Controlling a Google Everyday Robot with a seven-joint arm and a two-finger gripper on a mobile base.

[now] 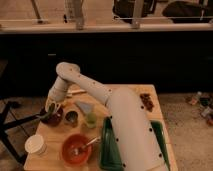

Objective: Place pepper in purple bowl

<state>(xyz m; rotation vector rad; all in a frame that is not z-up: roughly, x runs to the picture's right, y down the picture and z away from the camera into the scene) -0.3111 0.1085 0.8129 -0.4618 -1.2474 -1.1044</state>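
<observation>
The purple bowl (54,120) sits on the left part of the wooden table (125,92). My gripper (50,108) hangs right over the middle of the bowl, at the end of the white arm (85,85) that reaches in from the lower right. It is opening at the dark green pepper (49,111), whose lower end dips into the bowl. Part of the pepper is hidden by the gripper.
An orange bowl with a spoon (76,149) stands at the front, with a white cup (36,144) to its left. A small dark cup (71,117), a green cup (90,119) and a grey wedge (84,106) stand right of the purple bowl. A green tray (108,147) lies under the arm, and a dark red cluster (146,101) lies far right.
</observation>
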